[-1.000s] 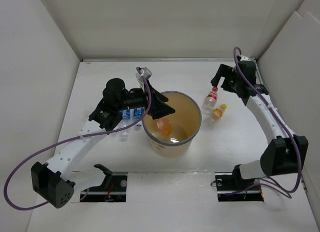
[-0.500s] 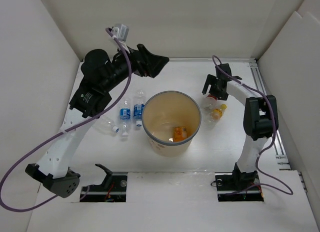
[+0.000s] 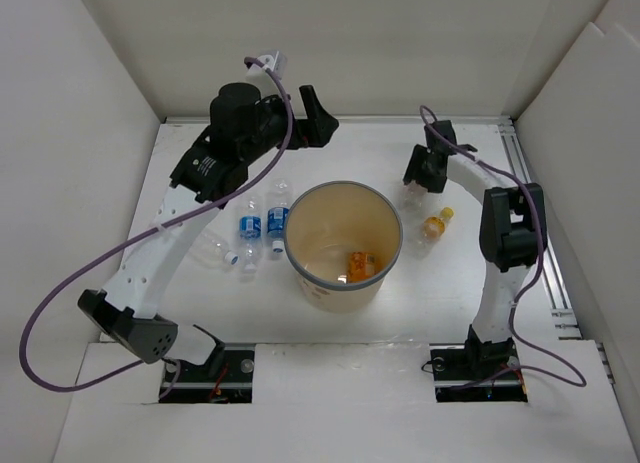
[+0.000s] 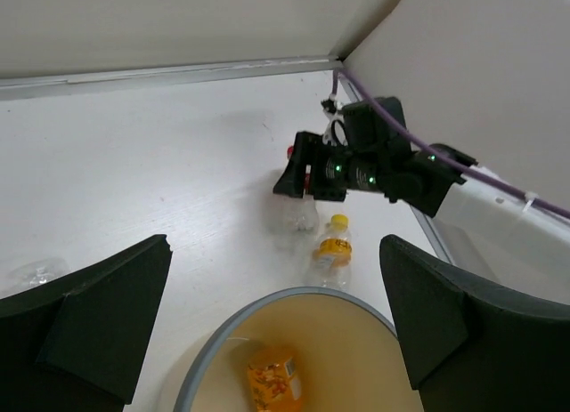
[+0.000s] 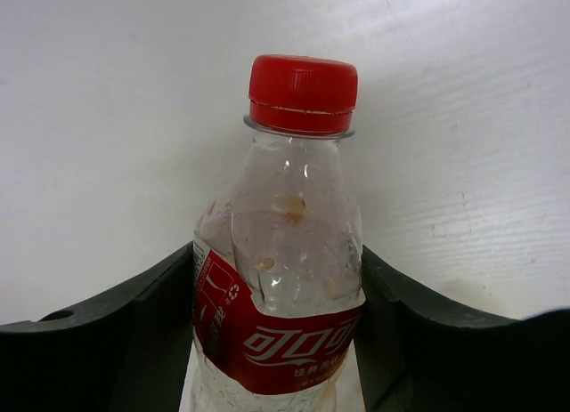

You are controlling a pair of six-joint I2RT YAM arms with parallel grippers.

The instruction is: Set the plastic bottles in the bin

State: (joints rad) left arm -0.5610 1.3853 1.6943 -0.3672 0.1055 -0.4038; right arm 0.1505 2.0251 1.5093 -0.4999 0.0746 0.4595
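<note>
A: Checked the right gripper (image 5: pixel 278 252)?

B: Checked. Found it clamped on the small clear plastic bottle with red label and red cap (image 5: pixel 294 198), black fingers (image 5: pixel 134 323) flush against both sides. Noted that bottle lying on the white table (image 3: pixel 440 303), beyond and right of the round tan bin with grey-blue rim (image 3: pixel 400 233). Compared with a second ago: then higher above the table, jaws wide, bottle untouched.

A: And the left gripper (image 3: pixel 318 118)?

B: Found it spread wide, holding nothing, raised near the back wall. Compared again: a second ago hung over the bin with the small orange plastic bottle (image 3: pixel 360 265) just beneath; now logged lying on the bin floor.

A: Spotted any other shifts?

B: None spotted. Logged the second orange bottle with yellow cap (image 3: pixel 435 224) on the table near the right gripper, as before. Logged two blue-labelled clear bottles (image 3: pixel 277 220) close by the bin's left side and one plain clear bottle (image 3: pixel 222 251) further left, same places.
</note>
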